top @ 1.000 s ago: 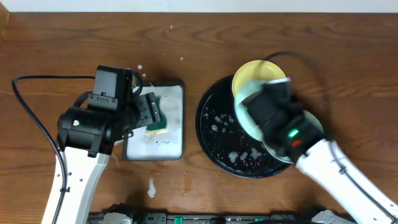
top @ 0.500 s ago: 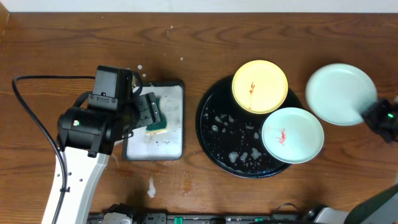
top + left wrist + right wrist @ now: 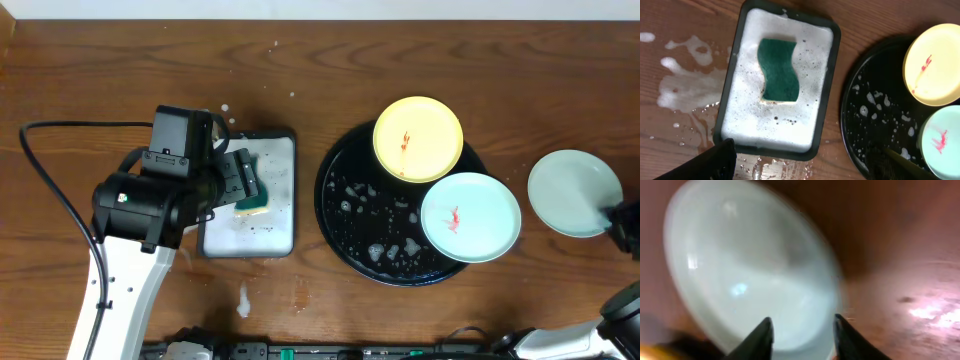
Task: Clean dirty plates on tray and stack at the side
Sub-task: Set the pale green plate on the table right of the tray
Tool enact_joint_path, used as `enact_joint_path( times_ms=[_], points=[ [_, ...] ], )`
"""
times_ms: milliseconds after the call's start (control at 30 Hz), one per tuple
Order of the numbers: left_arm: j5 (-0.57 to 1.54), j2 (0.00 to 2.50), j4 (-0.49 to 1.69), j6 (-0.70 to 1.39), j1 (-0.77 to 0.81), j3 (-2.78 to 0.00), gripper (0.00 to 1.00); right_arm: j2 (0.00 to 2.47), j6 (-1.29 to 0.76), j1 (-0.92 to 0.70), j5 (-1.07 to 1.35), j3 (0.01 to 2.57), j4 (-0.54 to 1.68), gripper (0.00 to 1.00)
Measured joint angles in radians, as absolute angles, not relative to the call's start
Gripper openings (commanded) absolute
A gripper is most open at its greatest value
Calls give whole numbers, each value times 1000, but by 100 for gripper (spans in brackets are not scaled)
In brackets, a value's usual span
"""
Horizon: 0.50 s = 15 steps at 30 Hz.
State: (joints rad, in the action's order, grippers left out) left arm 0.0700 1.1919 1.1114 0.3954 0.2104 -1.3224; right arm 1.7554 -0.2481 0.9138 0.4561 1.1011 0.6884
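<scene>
Tabletop (image 3: 300, 80) underlies plate (image 3: 573, 192) just released by right end effector (image 3: 801, 330).

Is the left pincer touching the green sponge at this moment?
Apart. The left wrist view shows the sponge lying in the foamy white tray, while the left pincer stands open below it, foam between them.

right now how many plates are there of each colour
yellow plate: 1
mint green plates: 2
total: 3
</scene>
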Motion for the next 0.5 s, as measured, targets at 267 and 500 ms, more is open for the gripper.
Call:
enact_joint_path(
  times_ms=[267,500],
  points=[
    [70,1192,1111,395,210,-1322,83,1506,-168,679,552,1112,896,52],
    [72,1192,1111,395,210,-1322,83,1478,-157,339,213,1109,973,70]
  ],
)
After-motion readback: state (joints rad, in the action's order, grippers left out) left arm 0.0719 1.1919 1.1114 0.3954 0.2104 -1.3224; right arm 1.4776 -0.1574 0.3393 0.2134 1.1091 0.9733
